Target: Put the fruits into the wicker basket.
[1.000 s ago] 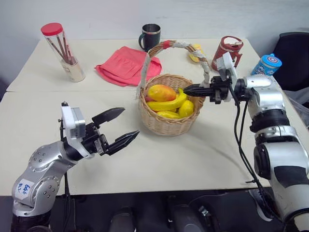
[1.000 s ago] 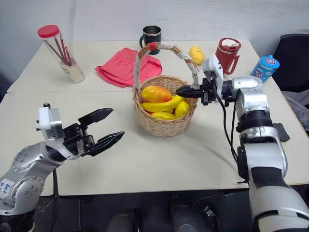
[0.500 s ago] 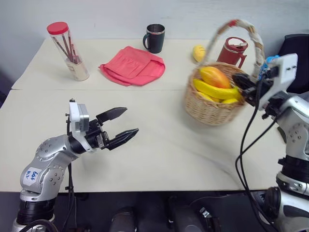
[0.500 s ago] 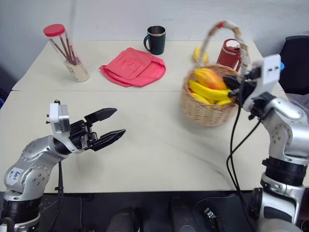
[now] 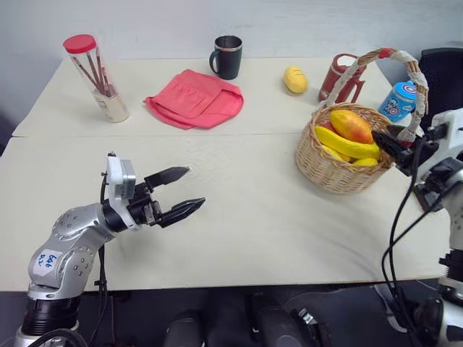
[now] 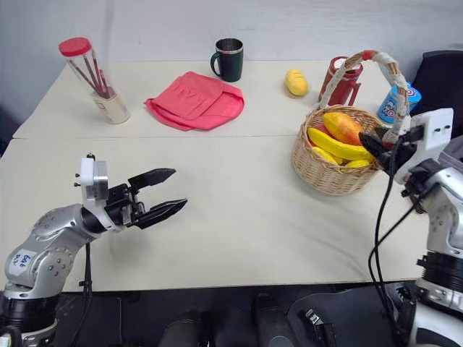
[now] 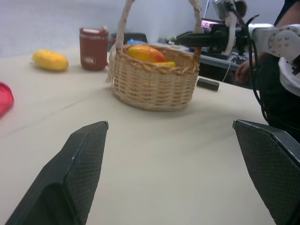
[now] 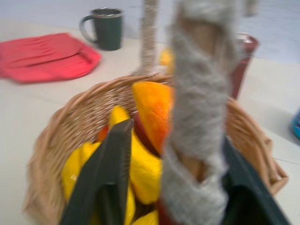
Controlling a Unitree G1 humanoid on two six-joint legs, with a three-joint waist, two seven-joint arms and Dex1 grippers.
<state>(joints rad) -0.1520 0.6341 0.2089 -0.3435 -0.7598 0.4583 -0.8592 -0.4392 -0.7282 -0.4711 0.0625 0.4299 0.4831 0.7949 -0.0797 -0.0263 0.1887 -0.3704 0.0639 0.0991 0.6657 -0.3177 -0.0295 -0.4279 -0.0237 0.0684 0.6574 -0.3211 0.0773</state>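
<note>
The wicker basket (image 5: 340,170) stands on the right side of the table, its cloth-wrapped handle (image 5: 417,90) arching over it. Inside lie an orange-yellow mango (image 5: 351,124) and a yellow banana (image 5: 346,145); a red sliver beside them may be the peach, but I cannot tell. My right gripper (image 5: 383,141) reaches in from the right at the handle's near leg. In the right wrist view its fingers (image 8: 110,173) stand on either side of the handle (image 8: 197,122), open, with a gap showing. My left gripper (image 5: 179,194) hovers open and empty over the table's left front.
A small yellow oval fruit (image 5: 294,79) lies behind the basket beside a red mug (image 5: 340,76). A blue can (image 5: 399,101) is at the far right. Further back are a red cloth (image 5: 194,100), a dark mug (image 5: 226,56) and a tube of sticks (image 5: 94,76). A flat black block (image 7: 207,84) lies to the right of the basket.
My right gripper carried the basket by its handle from the table's middle to the right side, then opened its jaws around the handle. The left gripper stayed about where it was.
</note>
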